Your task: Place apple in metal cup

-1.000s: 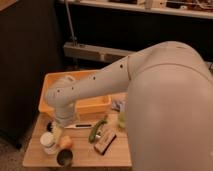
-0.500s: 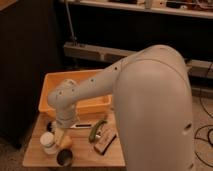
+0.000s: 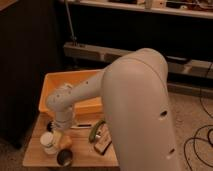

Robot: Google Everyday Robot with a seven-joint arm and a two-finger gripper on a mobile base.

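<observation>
On the wooden table [image 3: 35, 155] there is one apple [image 3: 66, 143], one metal cup [image 3: 64, 158], one white jar [image 3: 49, 143], one green curved object [image 3: 95, 132] and one dark packet [image 3: 103, 146], with one yellow bin [image 3: 56, 82] behind them. The apple sits just beside the jar and just behind the metal cup, not in it. The pale arm [image 3: 135, 105] reaches left across the bin and bends at the wrist, pointing the gripper [image 3: 62, 136] straight down at the apple; its grip cannot be told.
</observation>
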